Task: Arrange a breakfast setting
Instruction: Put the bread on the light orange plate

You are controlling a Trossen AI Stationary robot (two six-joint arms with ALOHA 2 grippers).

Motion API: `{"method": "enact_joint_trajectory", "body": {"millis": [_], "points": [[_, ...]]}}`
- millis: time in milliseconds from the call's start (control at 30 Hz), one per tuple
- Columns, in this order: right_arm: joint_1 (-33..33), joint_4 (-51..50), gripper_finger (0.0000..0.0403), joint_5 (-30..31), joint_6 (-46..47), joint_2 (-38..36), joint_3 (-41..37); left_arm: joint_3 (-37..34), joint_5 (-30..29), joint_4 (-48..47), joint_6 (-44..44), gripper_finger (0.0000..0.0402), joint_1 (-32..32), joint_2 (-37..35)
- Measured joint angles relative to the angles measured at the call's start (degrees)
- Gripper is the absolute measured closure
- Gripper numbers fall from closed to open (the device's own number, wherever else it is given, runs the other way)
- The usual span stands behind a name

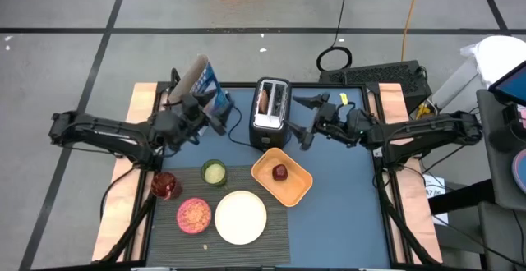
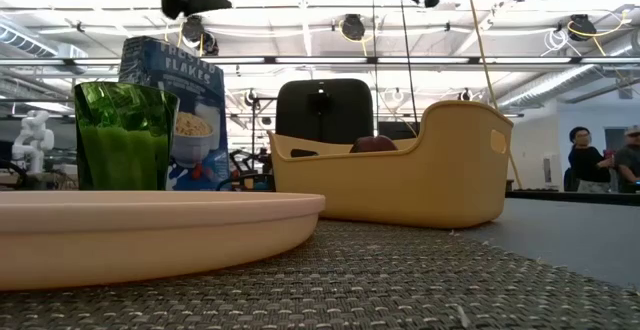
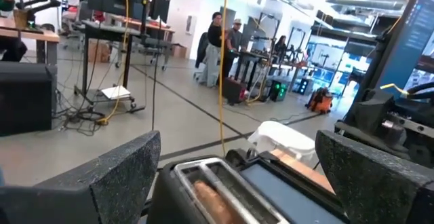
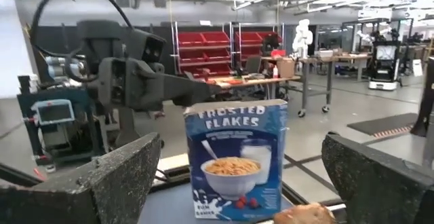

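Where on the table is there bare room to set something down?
Bare blue table right of the yellow tray, down to the near edge. Crowded: the placemat holds plate, pink bowl, green cup, red glass.

White plate (image 1: 241, 217), pink bowl (image 1: 195, 214), green cup (image 1: 214, 172) — on the placemat (image 1: 275, 230); toast (image 1: 263, 99) (toaster-bound).

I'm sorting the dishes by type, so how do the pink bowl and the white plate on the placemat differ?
The pink bowl is smaller across than the round white plate. The bowl holds something speckled reddish; the plate is bare. The bowl sits nearer the red glass, the plate nearer the tan basket. Both are round, upright, and rest side by side on the dark ribbed placemat.
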Motion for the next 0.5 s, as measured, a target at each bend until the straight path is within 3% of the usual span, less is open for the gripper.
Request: {"method": "enact_joint_trajectory", "body": {"millis": [500], "points": [[-0.97,-20.82,0.0009,-0.01,0.10,-13.33,0.02,20.30,-2.43,-11.18,-5.02,0.0007,-0.18,18.63]]}}
